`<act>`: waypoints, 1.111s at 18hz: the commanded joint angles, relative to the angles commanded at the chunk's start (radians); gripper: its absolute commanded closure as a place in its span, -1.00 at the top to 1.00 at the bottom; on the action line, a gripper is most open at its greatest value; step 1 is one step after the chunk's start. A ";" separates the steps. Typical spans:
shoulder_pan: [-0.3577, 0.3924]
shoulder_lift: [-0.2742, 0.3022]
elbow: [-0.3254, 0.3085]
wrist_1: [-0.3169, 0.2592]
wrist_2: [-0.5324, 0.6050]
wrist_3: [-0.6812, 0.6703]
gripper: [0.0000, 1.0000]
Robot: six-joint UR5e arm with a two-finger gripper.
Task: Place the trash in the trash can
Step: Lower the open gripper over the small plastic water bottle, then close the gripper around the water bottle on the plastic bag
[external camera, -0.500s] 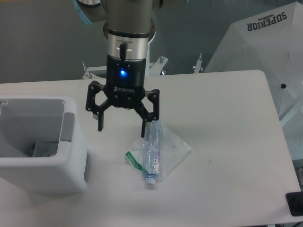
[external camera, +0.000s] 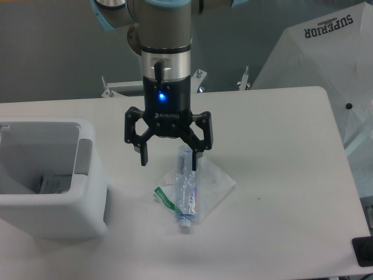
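Observation:
A crushed clear plastic bottle [external camera: 187, 195] with a blue cap lies on the white table, cap toward the front. Under it lies a flat clear plastic bag [external camera: 213, 181] with a green strip at its left corner. My gripper [external camera: 168, 161] hangs open well above the bottle's far end, its right finger in front of the bottle's top and its left finger over bare table. Nothing is between the fingers. The white trash can [external camera: 52, 201] with a grey side panel stands at the left edge, some paper visible inside.
A white umbrella [external camera: 326, 64] printed SUPERIOR leans beyond the table's right rear corner. A dark object [external camera: 362, 252] sits at the front right edge. Metal brackets [external camera: 116, 87] stand behind the table's back edge.
The gripper has shifted to the right and slightly down, now more nearly over the bottle's far end. It stays open. Bottle, bag and trash can have not moved.

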 joint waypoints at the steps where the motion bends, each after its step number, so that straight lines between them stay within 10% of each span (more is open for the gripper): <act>1: 0.000 -0.014 -0.005 0.006 0.023 -0.043 1.00; 20: -0.026 -0.222 -0.138 0.019 0.156 -0.160 1.00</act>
